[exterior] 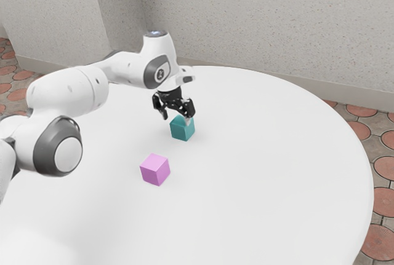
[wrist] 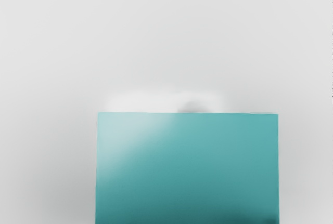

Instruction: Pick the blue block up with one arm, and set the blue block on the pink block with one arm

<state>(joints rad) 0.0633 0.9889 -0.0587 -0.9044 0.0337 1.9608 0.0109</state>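
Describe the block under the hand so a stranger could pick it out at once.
Start at the round white table, where two small cubes sit near the middle. The blue block is the one directly beneath the arm's black hand. It is teal-blue, while its neighbour, the pink block, stands apart from it, nearer the camera in the exterior view.

Glossy white robot arm point(exterior: 74, 90): rounded, smooth shell links, bulky near the base and slimmer toward the wrist.
Dark grey round joint caps point(exterior: 58, 148) with pale grey centres, two visible.
Small blue-lit cap point(exterior: 155, 32) on the top of the wrist housing.
Matt black end effector point(exterior: 176, 115), angular in shape, below a white flange.
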